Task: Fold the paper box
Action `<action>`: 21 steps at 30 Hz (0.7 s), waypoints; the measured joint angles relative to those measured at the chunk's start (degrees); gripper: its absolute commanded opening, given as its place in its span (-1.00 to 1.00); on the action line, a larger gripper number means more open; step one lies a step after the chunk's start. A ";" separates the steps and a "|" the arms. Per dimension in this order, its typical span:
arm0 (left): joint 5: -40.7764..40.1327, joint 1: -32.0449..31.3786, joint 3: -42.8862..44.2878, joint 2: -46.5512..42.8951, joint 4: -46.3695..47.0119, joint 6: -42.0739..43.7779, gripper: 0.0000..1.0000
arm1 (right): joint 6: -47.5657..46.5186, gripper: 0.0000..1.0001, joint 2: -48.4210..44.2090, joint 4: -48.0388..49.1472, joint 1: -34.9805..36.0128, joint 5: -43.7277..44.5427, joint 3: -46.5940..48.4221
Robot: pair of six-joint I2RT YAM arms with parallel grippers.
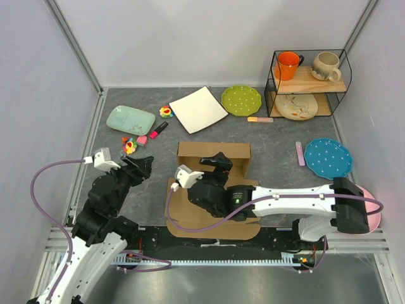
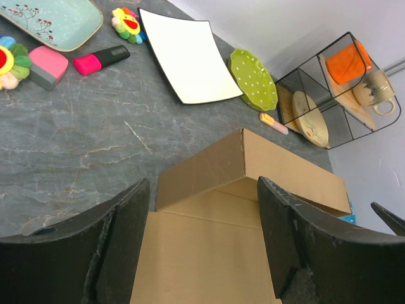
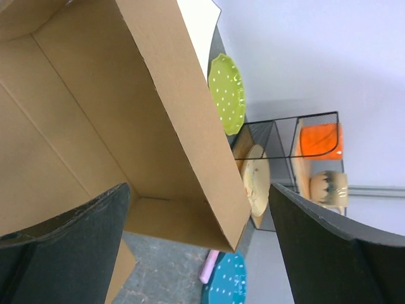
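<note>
The brown cardboard paper box (image 1: 190,151) lies partly folded at the table's middle front. Its back wall and side flaps are raised and its front panel lies flat. My left gripper (image 1: 144,167) is open and empty, just left of the box's left side. In the left wrist view the box (image 2: 202,164) shows between and beyond its open fingers (image 2: 126,240). My right gripper (image 1: 218,166) is open and hovers over the box's inside near the back wall. In the right wrist view the raised wall and corner (image 3: 126,114) stand between its spread fingers (image 3: 342,253), which touch nothing.
Behind the box lie a white square plate (image 1: 198,109), a green dotted plate (image 1: 241,100), a teal tray (image 1: 130,118), small toys and a pink highlighter (image 1: 157,132). A blue dotted plate (image 1: 327,157) and a pink marker (image 1: 300,153) lie at right. A wire shelf (image 1: 308,76) holds mugs at back right.
</note>
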 measured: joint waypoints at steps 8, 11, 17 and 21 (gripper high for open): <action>-1.16 0.00 -0.17 -2.10 -2.86 0.00 0.50 | -11.21 0.79 8.24 10.69 -0.68 4.94 0.00; -1.55 0.00 -0.17 -2.34 -3.23 0.00 0.50 | -13.84 0.72 9.62 12.96 -1.99 5.42 0.11; -1.70 0.00 -0.20 -2.32 -3.96 0.00 0.51 | -16.63 0.57 10.93 15.47 -5.18 5.46 1.25; -2.05 0.00 -0.28 -2.32 -4.02 0.02 0.53 | -17.33 0.42 12.09 17.44 -6.49 5.44 1.51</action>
